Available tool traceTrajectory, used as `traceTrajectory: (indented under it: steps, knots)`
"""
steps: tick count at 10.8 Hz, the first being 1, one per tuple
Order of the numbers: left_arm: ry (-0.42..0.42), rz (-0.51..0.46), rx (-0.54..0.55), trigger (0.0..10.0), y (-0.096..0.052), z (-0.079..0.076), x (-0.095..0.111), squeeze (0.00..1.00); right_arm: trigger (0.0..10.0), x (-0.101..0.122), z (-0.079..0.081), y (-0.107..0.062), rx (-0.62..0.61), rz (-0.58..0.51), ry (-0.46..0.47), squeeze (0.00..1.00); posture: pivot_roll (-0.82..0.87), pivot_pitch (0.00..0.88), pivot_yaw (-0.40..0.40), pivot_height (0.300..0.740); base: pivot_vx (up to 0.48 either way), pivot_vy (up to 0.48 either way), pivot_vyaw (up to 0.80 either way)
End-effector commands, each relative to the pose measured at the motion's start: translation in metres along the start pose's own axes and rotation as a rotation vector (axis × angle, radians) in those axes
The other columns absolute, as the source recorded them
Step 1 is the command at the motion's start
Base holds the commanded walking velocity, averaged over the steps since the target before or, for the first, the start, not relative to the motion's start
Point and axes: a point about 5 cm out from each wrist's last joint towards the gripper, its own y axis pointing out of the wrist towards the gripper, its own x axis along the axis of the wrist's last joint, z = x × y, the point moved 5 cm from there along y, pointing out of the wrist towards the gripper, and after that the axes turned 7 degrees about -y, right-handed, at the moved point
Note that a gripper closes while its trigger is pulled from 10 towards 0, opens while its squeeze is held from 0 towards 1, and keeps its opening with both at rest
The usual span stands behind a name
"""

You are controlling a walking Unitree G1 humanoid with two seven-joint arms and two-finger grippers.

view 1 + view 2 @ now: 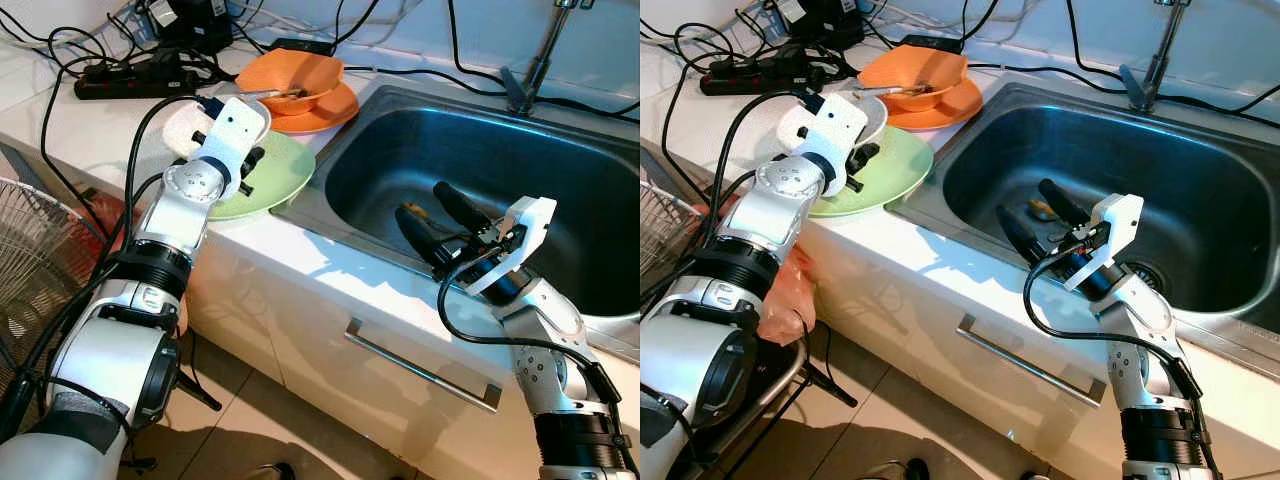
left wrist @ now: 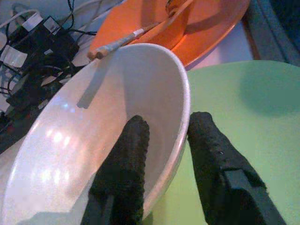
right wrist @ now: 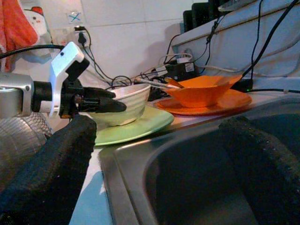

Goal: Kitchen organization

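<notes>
The white bowl (image 2: 93, 140) sits on the green plate (image 1: 275, 175), on the bench (image 1: 290, 270) just left of the sink (image 1: 480, 170), with the orange bowl (image 1: 295, 75) and its orange plate (image 1: 330, 112) right behind. The left end effector (image 2: 161, 140) has it by the rim: one finger inside the bowl, the other outside against the wall, pinched narrow onto the edge. Looks like glazed ceramic, so stiff, slick and chippable, and not featherlight either. A rim pinch like this is probably the only real option for two skinny fingers, but the bowl will likely want to swing or slip out if it's lifted fast, so a slow lift that keeps it close to level seems the way to go. In the right wrist view the bowl looks tilted slightly on the plate, though it's hard to say whether it's actually off the surface. The left arm reaches forward over the bench edge with the wrist about level, camera housing on top. The right end effector (image 1: 440, 225) hangs above the sink, fingers spread wide and holding nothing, pointing back toward the dishes, with the forearm angled up from below the bench front. There's something small and yellowish (image 1: 412, 211) on the sink floor near it, too small to identify.
</notes>
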Motion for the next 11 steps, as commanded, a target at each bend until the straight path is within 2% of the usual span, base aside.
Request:
traceTrajectory:
  steps: [1, 6, 8, 9, 11]
  knots:
    - [0.000, 0.016, 0.016, 0.0, 0.000, 0.005, -0.001, 0.00, 10.0, -0.023, 0.008, -0.005, 0.003, 0.051, 0.067, 0.00, 0.01, 0.083, 0.113, 0.740, 0.000, 0.000, 0.00]
    - [-0.049, -0.008, -0.001, 0.0, 0.001, 0.002, 0.007, 0.00, 10.0, -0.022, 0.006, -0.004, 0.003, 0.051, 0.060, 0.00, 0.01, 0.082, 0.113, 0.740, 0.000, 0.000, 0.00]
    - [-0.113, -0.070, -0.082, 10.0, 0.001, -0.011, 0.019, 0.00, 10.0, -0.022, 0.006, -0.004, 0.003, 0.053, 0.059, 0.00, 0.01, 0.073, 0.113, 0.740, 0.000, 0.000, 0.00]
    - [-0.146, -0.101, -0.118, 10.0, 0.000, -0.018, 0.026, 0.00, 10.0, -0.022, 0.006, -0.004, 0.006, 0.054, 0.058, 0.00, 0.01, 0.071, 0.113, 0.740, 0.000, 0.000, 0.00]
    - [-0.172, -0.124, -0.113, 10.0, 0.000, -0.016, 0.031, 0.00, 10.0, -0.022, 0.006, -0.003, 0.006, 0.052, 0.059, 0.00, 0.01, 0.072, 0.113, 0.740, 0.000, 0.000, 0.00]
